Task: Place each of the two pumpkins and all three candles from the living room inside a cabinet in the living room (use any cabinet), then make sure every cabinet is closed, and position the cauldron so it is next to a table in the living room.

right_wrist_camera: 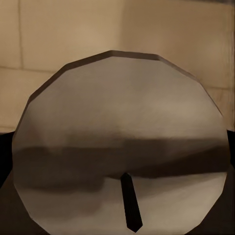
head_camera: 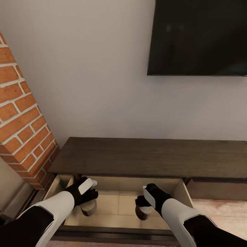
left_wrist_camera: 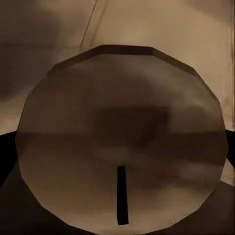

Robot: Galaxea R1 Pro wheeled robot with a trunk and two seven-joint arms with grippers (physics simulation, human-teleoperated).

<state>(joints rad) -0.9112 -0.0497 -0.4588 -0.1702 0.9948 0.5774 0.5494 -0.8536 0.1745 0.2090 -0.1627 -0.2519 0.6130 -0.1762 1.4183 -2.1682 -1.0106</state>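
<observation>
Above the open drawer of the cabinet [head_camera: 144,156] there are two candles, one under each arm. The left candle [head_camera: 88,208] is a short grey-beige stub, and the left end effector [head_camera: 90,199] sits right on top of it with its black fingers around the upper part, so it looks closed on the candle. In the left wrist view the round top of this candle [left_wrist_camera: 122,132] is very close, with a thin dark wick near its edge and the pale drawer floor behind it.

The right candle [head_camera: 142,212] is well apart from the first one, nearer the right side of the drawer. The right end effector [head_camera: 144,201] is on top of it in the same way, and it too looks closed on the candle. In the right wrist view the flat top of that candle [right_wrist_camera: 122,142] is close up, with its little dark wick.

The drawer is pulled out toward the robot, and its inside is light wood. The cabinet top is dark brown and long. Behind it is a plain pale wall [head_camera: 85,68]. A big black television [head_camera: 199,37] hangs on that wall, up to the right. A red brick column [head_camera: 20,116] stands at the left.
</observation>
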